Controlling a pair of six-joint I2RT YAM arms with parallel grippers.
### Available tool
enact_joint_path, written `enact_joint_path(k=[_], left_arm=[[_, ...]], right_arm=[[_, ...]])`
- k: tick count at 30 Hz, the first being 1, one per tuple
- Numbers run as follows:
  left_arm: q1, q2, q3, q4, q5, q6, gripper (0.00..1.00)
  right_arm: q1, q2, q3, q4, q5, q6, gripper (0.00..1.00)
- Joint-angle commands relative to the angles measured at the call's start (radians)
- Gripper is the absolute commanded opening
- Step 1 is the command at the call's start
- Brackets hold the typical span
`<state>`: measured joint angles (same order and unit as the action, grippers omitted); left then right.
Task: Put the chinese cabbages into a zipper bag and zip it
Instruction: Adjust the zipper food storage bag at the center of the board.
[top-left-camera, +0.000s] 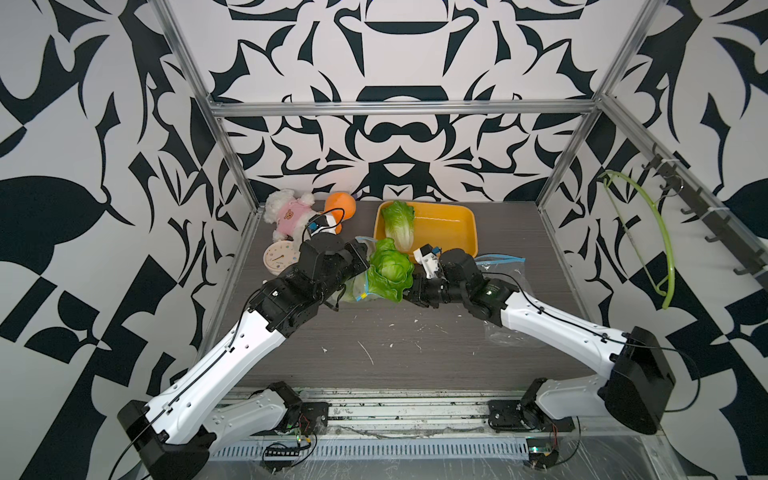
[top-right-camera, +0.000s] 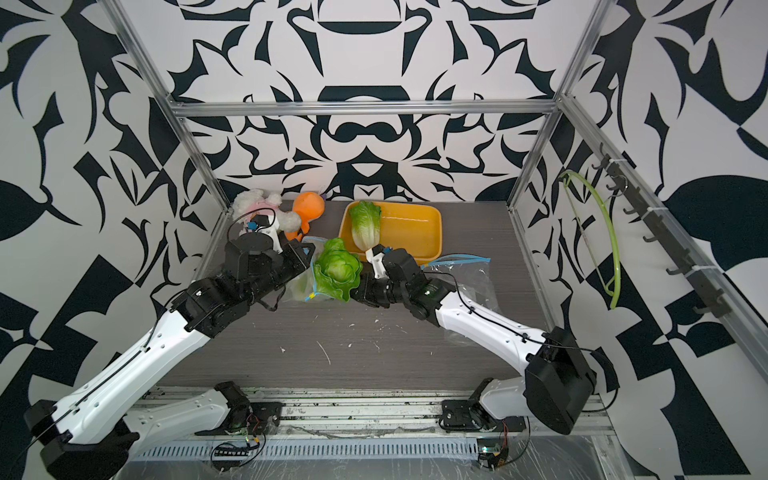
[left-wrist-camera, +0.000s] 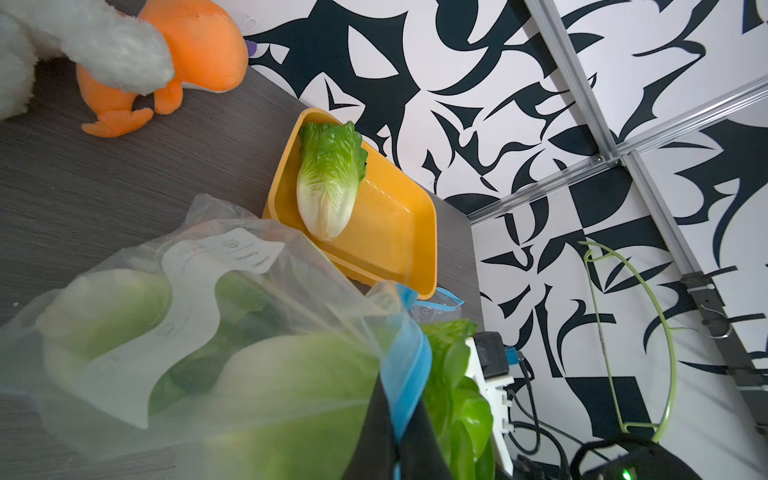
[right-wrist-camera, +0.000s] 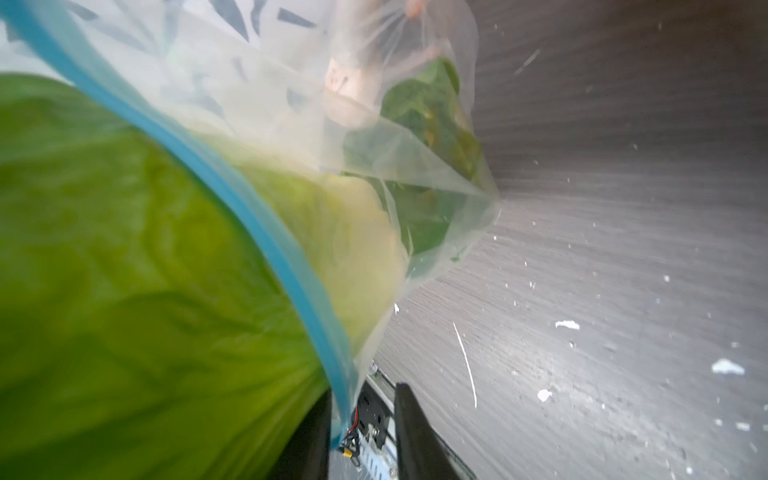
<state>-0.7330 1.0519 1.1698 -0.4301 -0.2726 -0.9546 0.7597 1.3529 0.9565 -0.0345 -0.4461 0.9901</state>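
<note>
A clear zipper bag (top-left-camera: 353, 293) (left-wrist-camera: 232, 257) with a blue zip rim (right-wrist-camera: 266, 232) is held up over the middle of the table. My left gripper (left-wrist-camera: 401, 419) is shut on that rim. One chinese cabbage (top-left-camera: 388, 270) (top-right-camera: 336, 270) sits in the bag's mouth, its pale base inside and its green leaves (left-wrist-camera: 461, 395) sticking out. Another cabbage (right-wrist-camera: 432, 124) (left-wrist-camera: 104, 307) lies deeper in the bag. A third one (top-left-camera: 398, 224) (left-wrist-camera: 328, 178) rests in the yellow tray (top-left-camera: 453, 232). My right gripper (right-wrist-camera: 361, 399) is open beside the leaves, and the rim runs along one finger.
A second clear bag (top-left-camera: 498, 266) lies under my right arm. A white plush dog (top-left-camera: 289, 212), an orange plush toy (top-left-camera: 340, 205) and a small clock (top-left-camera: 279, 257) crowd the back left corner. A green hanger (top-left-camera: 660, 249) hangs on the right rail. White crumbs dot the table's front.
</note>
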Motion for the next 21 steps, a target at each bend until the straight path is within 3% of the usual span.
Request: enact_joint_path(k=[1, 8, 13, 18, 21], left_arm=[[0.001, -0.026, 0.000, 0.073, 0.004, -0.016, 0.00], [0.001, -0.043, -0.003, 0.049, -0.012, 0.001, 0.00], [0.010, -0.068, 0.032, -0.060, -0.064, 0.083, 0.00], [0.012, -0.089, 0.108, -0.218, -0.100, 0.209, 0.00], [0.012, -0.099, 0.091, -0.208, -0.086, 0.237, 0.00]], right_arm=[[0.006, 0.009, 0.005, 0.048, 0.047, -0.029, 0.22], [0.006, -0.005, 0.044, -0.006, 0.087, -0.079, 0.00], [0.006, -0.063, 0.124, -0.105, 0.091, -0.120, 0.00], [0.007, -0.119, 0.320, -0.309, 0.064, -0.139, 0.00], [-0.003, -0.106, 0.407, -0.405, 0.066, -0.167, 0.00]])
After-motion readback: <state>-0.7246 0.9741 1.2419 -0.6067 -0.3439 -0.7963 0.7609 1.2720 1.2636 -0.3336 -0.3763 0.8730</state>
